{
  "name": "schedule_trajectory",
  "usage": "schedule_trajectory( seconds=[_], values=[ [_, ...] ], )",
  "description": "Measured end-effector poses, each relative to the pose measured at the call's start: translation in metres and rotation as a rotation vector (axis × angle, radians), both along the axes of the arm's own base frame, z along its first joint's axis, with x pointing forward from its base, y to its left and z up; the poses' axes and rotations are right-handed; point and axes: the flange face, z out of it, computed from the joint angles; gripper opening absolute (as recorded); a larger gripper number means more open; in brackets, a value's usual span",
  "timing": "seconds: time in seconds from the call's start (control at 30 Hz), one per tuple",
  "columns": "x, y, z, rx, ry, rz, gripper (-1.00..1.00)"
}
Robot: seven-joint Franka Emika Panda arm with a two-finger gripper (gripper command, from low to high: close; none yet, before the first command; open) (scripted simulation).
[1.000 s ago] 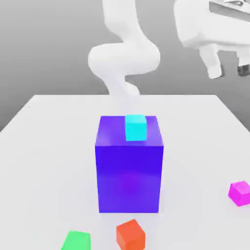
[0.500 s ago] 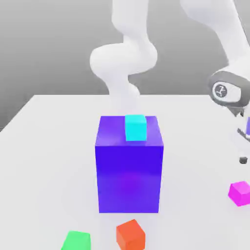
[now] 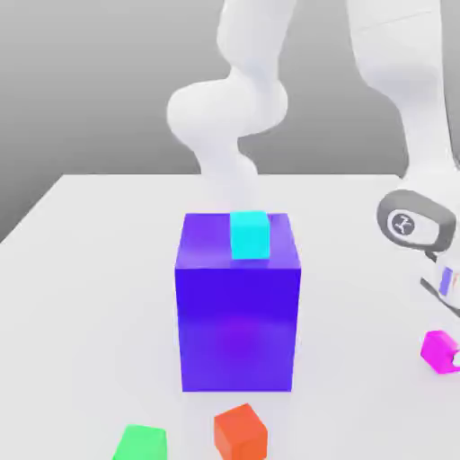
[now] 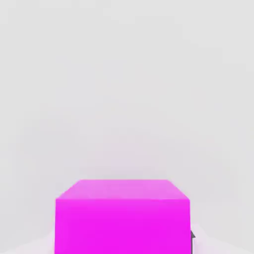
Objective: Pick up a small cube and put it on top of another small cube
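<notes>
The magenta cube (image 3: 438,350) sits on the white table (image 3: 90,269) at the exterior view's right edge, now between the jaws of the gripper (image 3: 455,359), which has dropped from high above and closed narrowly on it; lifting toward the cyan cube (image 3: 250,234) looks next.

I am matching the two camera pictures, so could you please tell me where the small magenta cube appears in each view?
Exterior view: the small magenta cube sits on the white table at the picture's far right edge, below the arm's wrist and to the right of the big blue-purple block.
Hand view: the small magenta cube stands close up in the foreground, its top and one side face showing.
Shared landmark: the white table under the cube.
</notes>
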Motion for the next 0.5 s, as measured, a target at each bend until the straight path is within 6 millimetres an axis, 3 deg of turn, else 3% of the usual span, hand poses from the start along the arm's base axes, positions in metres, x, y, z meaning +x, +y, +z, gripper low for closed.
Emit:
schedule_trajectory(
  seconds=[0.03, 0.07, 0.17, 0.27, 0.37, 0.5],
  values=[
    [0.002, -0.002, 0.011, 0.0, 0.0, -0.008, -1.0],
    [0.018, -0.016, 0.017, -0.002, 0.0, -0.067, -1.0],
    [0.08, -0.084, 0.027, -0.009, 0.001, -0.323, -1.0],
    [0.126, -0.157, 0.036, -0.012, 0.003, -0.56, -1.0],
    [0.154, -0.231, 0.044, -0.012, 0.004, -0.776, -1.0],
    [0.171, -0.33, 0.056, -0.008, 0.004, -1.047, -1.0]
  ],
)
